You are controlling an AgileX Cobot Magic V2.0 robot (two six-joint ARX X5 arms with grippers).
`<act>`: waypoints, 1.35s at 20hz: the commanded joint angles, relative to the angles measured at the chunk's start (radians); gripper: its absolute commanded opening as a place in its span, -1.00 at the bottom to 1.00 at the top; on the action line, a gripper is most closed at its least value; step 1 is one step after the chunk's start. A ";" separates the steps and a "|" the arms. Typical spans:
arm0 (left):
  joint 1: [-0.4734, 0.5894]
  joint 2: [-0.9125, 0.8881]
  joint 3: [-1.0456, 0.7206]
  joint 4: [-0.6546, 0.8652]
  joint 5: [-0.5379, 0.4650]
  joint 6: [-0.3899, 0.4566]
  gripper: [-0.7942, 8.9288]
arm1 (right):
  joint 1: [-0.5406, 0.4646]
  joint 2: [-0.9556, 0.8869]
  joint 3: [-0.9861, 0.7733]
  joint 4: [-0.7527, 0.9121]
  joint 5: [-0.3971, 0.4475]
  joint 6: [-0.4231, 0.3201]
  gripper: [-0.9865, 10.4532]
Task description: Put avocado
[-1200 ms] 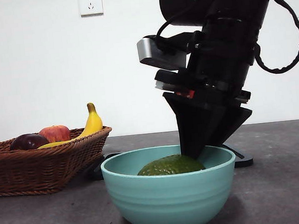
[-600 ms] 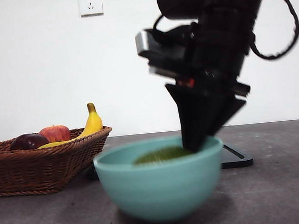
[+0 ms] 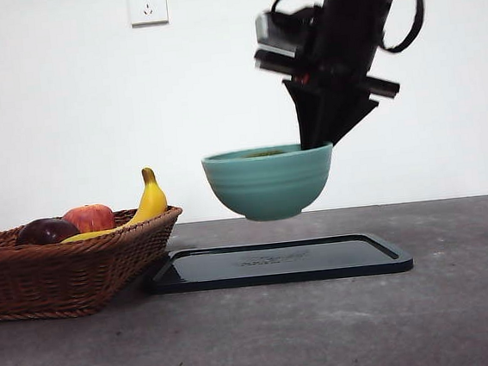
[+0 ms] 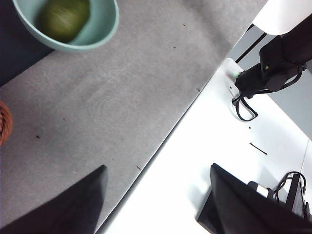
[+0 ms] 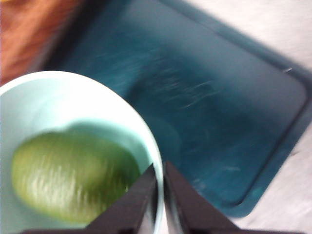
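Note:
The dark green avocado (image 5: 73, 175) lies inside a teal bowl (image 3: 268, 182). My right gripper (image 3: 316, 141) is shut on the bowl's rim (image 5: 155, 175) and holds the bowl in the air above the dark tray (image 3: 278, 262). Only a sliver of the avocado (image 3: 264, 153) shows over the rim in the front view. The left wrist view shows the bowl (image 4: 95, 31) with the avocado (image 4: 64, 18) from far off. My left gripper (image 4: 156, 195) is open over the table's edge, holding nothing.
A wicker basket (image 3: 70, 265) stands at the left with a dark purple fruit (image 3: 47, 230), a red apple (image 3: 90, 218) and a banana (image 3: 149, 201). The dark tray (image 5: 204, 112) lies flat on the grey table.
The right gripper has lifted the bowl with the avocado off the near table, up and back, to hang over the tray. The basket has not moved.

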 commanded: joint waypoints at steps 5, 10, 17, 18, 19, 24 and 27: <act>-0.006 0.005 0.018 0.007 0.005 0.019 -0.13 | -0.072 0.272 0.280 -0.032 -0.006 -0.037 -0.81; -0.006 0.005 0.018 0.008 0.005 0.019 -0.13 | -0.080 0.355 0.299 0.013 -0.011 -0.035 -0.81; -0.006 0.005 0.018 0.011 0.005 0.019 -0.13 | -0.078 0.388 0.299 0.021 -0.019 -0.032 -0.81; -0.006 0.005 0.018 0.012 0.005 0.019 -0.13 | -0.078 0.388 0.299 0.017 -0.023 -0.030 -0.80; -0.006 0.005 0.018 0.012 0.005 0.019 -0.13 | -0.078 0.388 0.299 0.011 -0.022 -0.024 -0.72; -0.006 0.005 0.018 0.011 0.005 0.019 -0.13 | -0.078 0.361 0.301 -0.020 0.011 0.002 -0.49; -0.006 0.005 0.018 0.014 0.005 0.019 -0.13 | -0.084 0.263 0.301 -0.077 0.053 -0.010 -0.49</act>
